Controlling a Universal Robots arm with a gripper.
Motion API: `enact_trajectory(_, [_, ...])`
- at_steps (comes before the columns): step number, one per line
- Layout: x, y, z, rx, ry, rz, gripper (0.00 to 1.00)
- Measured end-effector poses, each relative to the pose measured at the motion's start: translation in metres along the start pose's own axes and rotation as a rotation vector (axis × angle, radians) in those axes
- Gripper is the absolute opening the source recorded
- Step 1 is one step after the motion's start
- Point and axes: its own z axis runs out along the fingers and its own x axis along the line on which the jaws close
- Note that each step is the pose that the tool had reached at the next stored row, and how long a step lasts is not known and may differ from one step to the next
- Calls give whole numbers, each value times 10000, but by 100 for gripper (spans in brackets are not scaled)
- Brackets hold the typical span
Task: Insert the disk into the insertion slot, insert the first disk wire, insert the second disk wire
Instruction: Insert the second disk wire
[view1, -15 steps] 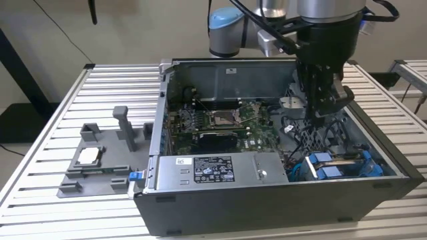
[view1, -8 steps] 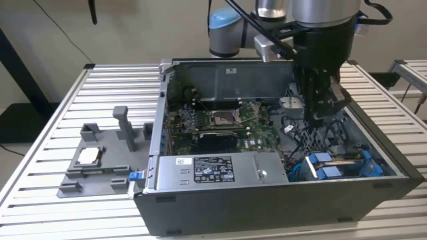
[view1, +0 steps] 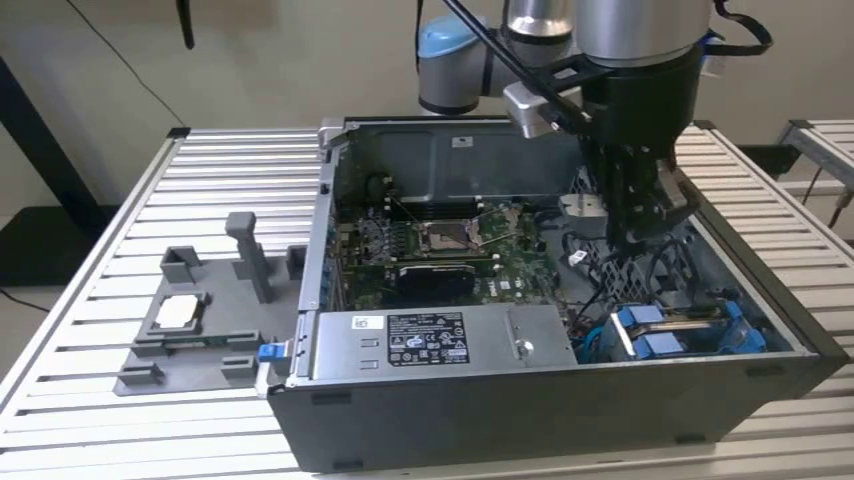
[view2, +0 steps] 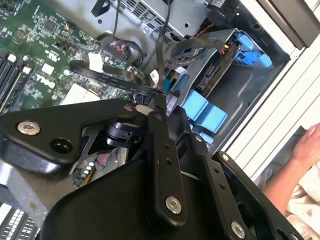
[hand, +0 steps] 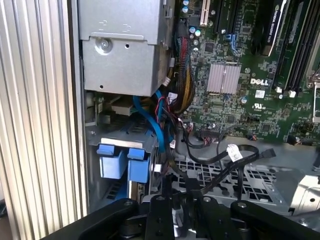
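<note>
Already the disk (view1: 681, 330) sat in the slot (view1: 727, 312).
On its far side the gripper (view2: 159, 100) had yet to clench a black wire (view2: 161, 60).

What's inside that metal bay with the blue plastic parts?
A disk on edge, held by blue carrier tabs. The cage hides most of it, including its label.

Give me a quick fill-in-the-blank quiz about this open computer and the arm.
1. The disk sits in a ____ carrier.
2. The tool hangs ____ the computer case.
3. The grey fixture lies at the exterior view's ____ of the case.
Missing words: blue; above; left.
</note>
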Motion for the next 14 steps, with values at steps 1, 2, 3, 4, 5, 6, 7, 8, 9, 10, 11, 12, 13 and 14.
enact_trajectory(1, [0, 5, 2, 6, -3, -31, 27])
enact_trajectory(2, [-1, 7, 4, 18, -6, -59, 27])
enact_trajectory(3, [-1, 10, 6, 38, -6, -76, 27])
enact_trajectory(4, [-2, 13, 10, 59, -3, -92, 27])
enact_trajectory(5, [-3, 16, 15, 73, 6, -109, 27])
enact_trajectory(6, [-3, 18, 20, 84, 16, -129, 27])
enact_trajectory(7, [-4, 20, 23, 97, 23, -144, 27])
enact_trajectory(8, [-4, 23, 26, 117, 32, -153, 27])
enact_trajectory(9, [-5, 27, 28, 141, 41, -161, 27])
enact_trajectory(10, [-5, 30, 30, 160, 50, -164, 27])
enact_trajectory(11, [-5, 31, 31, 169, 54, -165, 27])
enact_trajectory(12, [-5, 33, 32, 174, 58, -166, 24])
enact_trajectory(13, [-6, 35, 34, 179, 59, -165, 17])
enact_trajectory(14, [-6, 37, 36, 185, 60, -164, 17])
